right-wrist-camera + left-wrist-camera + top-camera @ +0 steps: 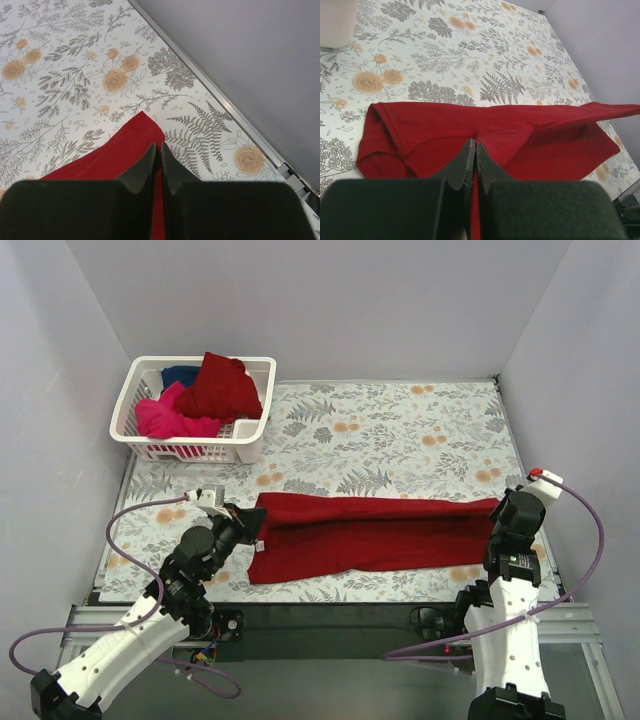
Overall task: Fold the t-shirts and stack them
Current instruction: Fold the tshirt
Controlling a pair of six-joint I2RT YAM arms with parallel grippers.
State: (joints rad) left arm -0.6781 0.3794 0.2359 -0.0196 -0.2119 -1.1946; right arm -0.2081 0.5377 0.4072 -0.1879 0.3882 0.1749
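A dark red t-shirt (370, 530) lies folded into a long band across the near part of the floral table. My left gripper (258, 523) is shut on its left end, and in the left wrist view red cloth (445, 125) shows between the closed fingers of the gripper (474, 145). My right gripper (497, 508) is shut on the right end. In the right wrist view that gripper (160, 147) pinches the cloth (125, 145) just behind its rounded corner. A second dark red shirt (220, 388), a hot pink one (170, 418) and a dark blue one (180, 373) sit in the basket.
The white lattice basket (255, 365) stands at the back left corner of the table. Grey walls close in the left, back and right sides. A metal rail (240, 105) runs along the table's right edge, close to my right gripper.
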